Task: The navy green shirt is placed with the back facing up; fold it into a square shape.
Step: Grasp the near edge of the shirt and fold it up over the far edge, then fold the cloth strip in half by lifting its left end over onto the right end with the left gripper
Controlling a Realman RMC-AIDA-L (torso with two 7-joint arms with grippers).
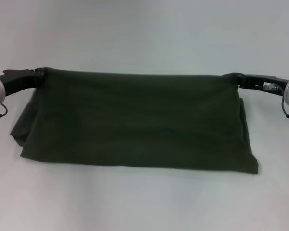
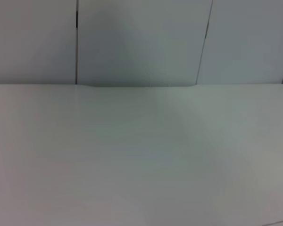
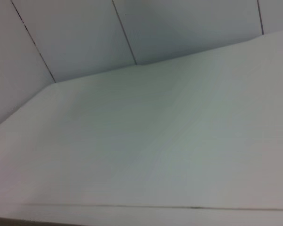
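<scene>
While both end effectors (image 1: pixel 40 77) (image 1: pixel 233 80) pinch the navy green shirt (image 1: pixel 135 120), folds hide their fingertips.

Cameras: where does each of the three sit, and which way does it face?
Head view: on the head, looking forward and down at the navy green shirt on the white table; left pincer and right pincer each hold an upper corner.
Left wrist view: on the left wrist, facing bare tabletop and panelled wall; no robot parts.
Right wrist view: the same, seen obliquely.
Shared: both wrist views show only table and wall, no shirt.
</scene>
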